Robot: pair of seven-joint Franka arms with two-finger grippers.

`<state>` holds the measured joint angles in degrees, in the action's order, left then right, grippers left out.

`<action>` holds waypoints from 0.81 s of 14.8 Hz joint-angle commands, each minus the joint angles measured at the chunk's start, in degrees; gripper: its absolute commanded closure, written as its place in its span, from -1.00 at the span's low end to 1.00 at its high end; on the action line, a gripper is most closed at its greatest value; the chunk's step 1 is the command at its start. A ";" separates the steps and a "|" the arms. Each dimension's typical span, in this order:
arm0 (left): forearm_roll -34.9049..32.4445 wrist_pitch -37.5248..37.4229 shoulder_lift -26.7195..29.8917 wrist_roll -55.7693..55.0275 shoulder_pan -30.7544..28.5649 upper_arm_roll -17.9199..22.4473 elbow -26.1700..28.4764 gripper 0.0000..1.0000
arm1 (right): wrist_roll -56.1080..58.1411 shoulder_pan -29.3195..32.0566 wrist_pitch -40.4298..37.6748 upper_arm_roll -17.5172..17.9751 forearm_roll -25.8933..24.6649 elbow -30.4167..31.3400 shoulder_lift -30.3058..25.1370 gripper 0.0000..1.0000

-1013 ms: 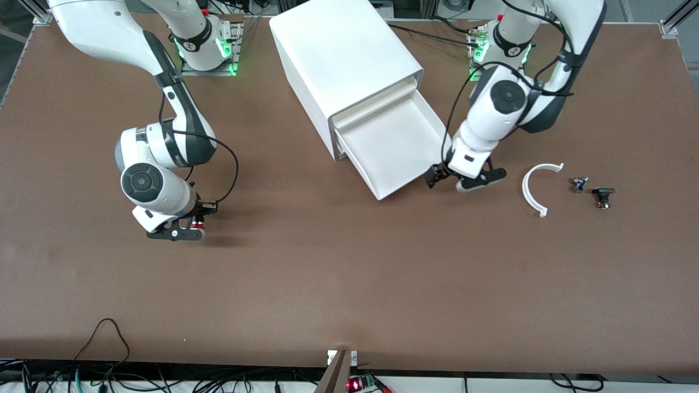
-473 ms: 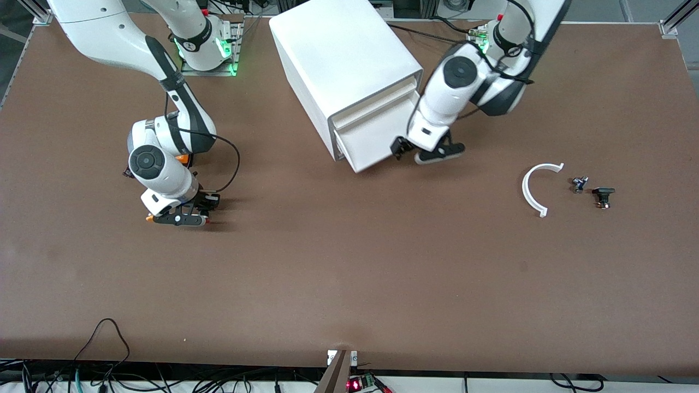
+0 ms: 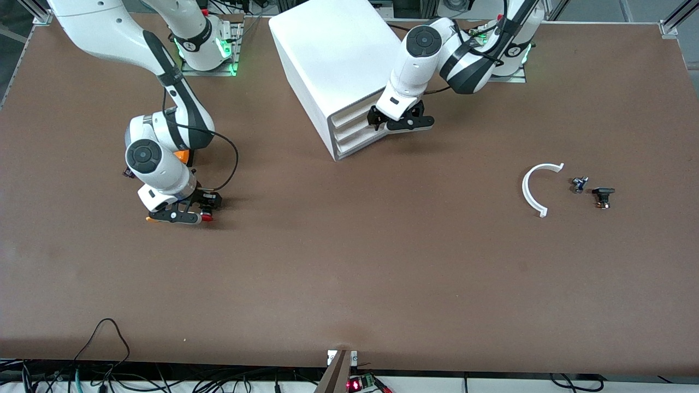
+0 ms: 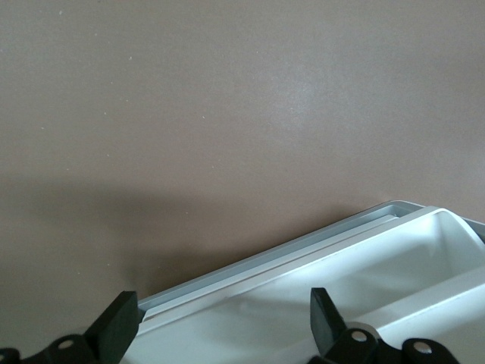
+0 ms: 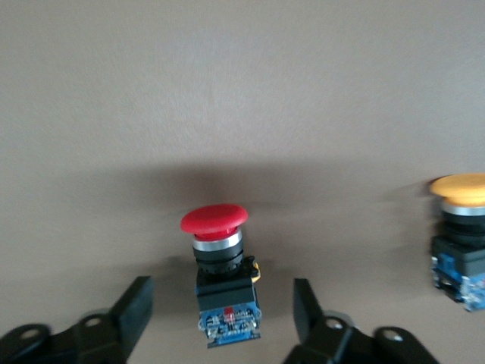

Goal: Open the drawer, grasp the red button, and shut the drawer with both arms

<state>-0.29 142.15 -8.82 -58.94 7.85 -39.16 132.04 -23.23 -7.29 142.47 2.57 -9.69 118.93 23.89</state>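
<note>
Brown matte tabletop fills every view, with cables trailing along its near edge. Low over that surface toward the right arm's end of the table, the right gripper [image 3: 183, 215] has its jaws standing apart, and the button [image 5: 220, 274] lies on its side on the table between the black fingers [image 5: 135, 309] without either one touching it: red round cap at one end, silver collar next to it, dark boxy body with a blue base. In the front view the red cap [image 3: 207, 218] just peeps out at the gripper's tip. A like button with an orange-yellow cap [image 5: 461, 236] stands beside it, apart from the fingers, and an orange cube [image 3: 182, 157] shows partly hidden under the right arm's wrist, farther from the front camera than the gripper. The left gripper [image 3: 400, 121] has its jaws wide and holding nothing; it sits right at the front of the white cabinet [image 3: 338, 60], at the corner toward the left arm's end. The drawer [image 3: 357, 143], the middle of the three, sits flush in the cabinet front, in line with the ones above and below it; the left wrist view shows its white rim [image 4: 303, 262] just under the spread fingertips [image 4: 120, 322]. Well apart, toward the left arm's end of the table, lie a white curved plastic arc [image 3: 532, 188], a small blue-grey part [image 3: 579, 183] beside it, and a small black part [image 3: 603, 196] next to that.
</note>
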 commanded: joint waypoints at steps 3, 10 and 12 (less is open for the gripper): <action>-0.24 -0.22 3.36 0.14 -2.13 -0.49 0.42 -1.00 | -4.36 1.05 -15.53 2.00 0.29 -7.99 -4.37 -1.00; -0.59 -2.30 8.71 7.13 -8.03 14.87 -7.04 -1.00 | -4.45 1.13 -35.76 3.50 1.87 -27.33 -3.85 -1.00; -0.50 -10.97 11.35 17.32 -8.11 18.22 -11.07 -1.00 | -4.19 1.31 -38.31 2.89 1.69 -31.20 -3.94 -1.00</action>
<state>-0.37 138.76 -1.01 -48.49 -0.90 -23.29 124.24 -27.07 -6.96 107.72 5.20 -8.58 92.44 19.10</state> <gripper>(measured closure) 0.000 0.000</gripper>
